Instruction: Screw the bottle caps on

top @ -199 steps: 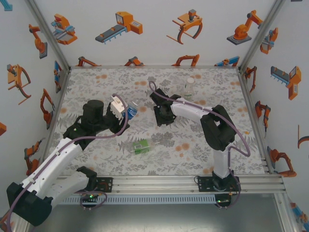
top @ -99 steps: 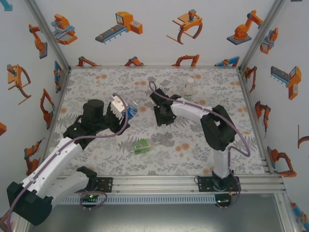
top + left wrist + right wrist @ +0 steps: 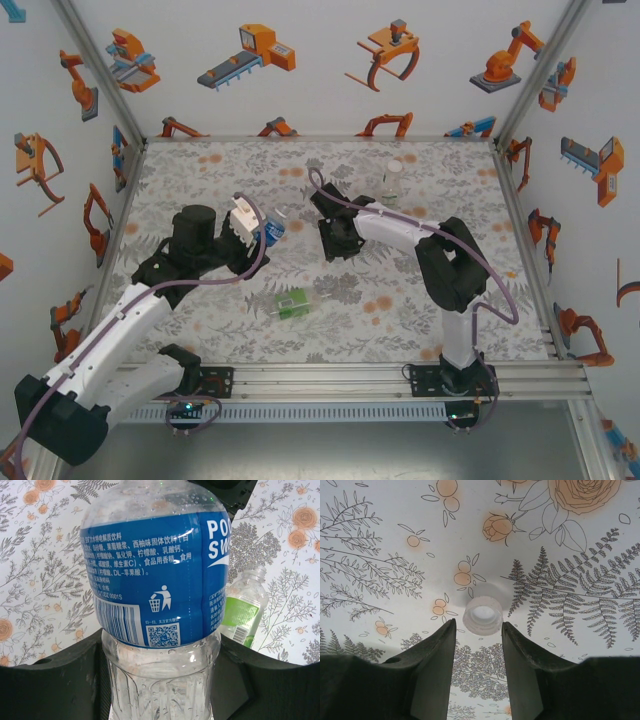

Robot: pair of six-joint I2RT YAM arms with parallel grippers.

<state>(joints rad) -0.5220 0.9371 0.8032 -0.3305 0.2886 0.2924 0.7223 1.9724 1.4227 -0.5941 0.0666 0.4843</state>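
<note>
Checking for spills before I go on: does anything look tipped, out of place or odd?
The green bottle lies on its side on the table, neck open, no cap. A white cap lies loose, open side up, at the tips of the right gripper. No spill shows.

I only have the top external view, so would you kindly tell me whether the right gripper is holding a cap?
Observer: No. The right wrist view shows the right gripper open, with a white cap lying on the table just past its fingertips.
Operator: Thank you. Which way up is that cap?
Observer: It looks open side up, with the hollow facing the camera.
Operator: And is the green bottle capped?
Observer: No. In the left wrist view the green bottle lies on its side with a bare neck.
</note>
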